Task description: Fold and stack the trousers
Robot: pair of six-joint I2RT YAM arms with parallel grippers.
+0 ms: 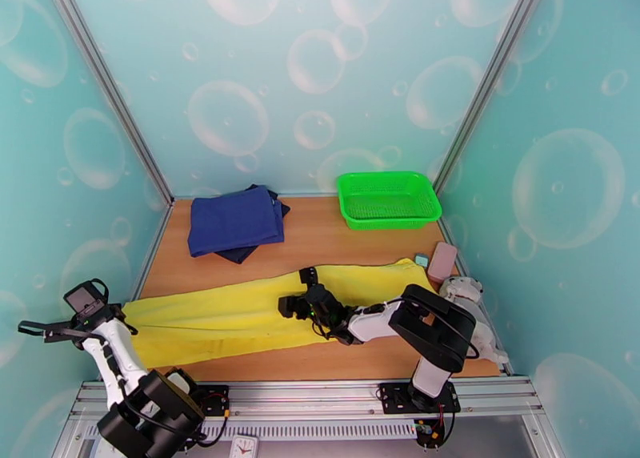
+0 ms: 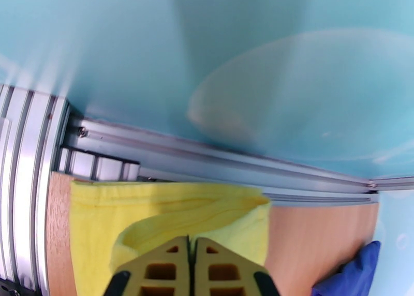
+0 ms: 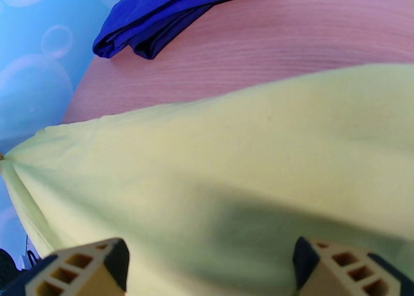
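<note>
The left gripper (image 2: pixel 191 241) has its jaws pressed together on a raised fold at the left end of the yellow trousers (image 1: pixel 232 311), right at the table's (image 1: pixel 320 239) left edge. The right gripper (image 1: pixel 298 290) hangs just over the middle of the cloth, jaws spread wide. A green mesh basket (image 1: pixel 388 199) stands at the back right, apart from the trousers, its bottom bare. The trousers lie stretched across the near table, smooth, drawn to a point on the left. Folded navy garments (image 1: pixel 236 223) sit behind.

Top view high, looking down; wrist views close over trousers (image 1: pixel 240 315).
</note>
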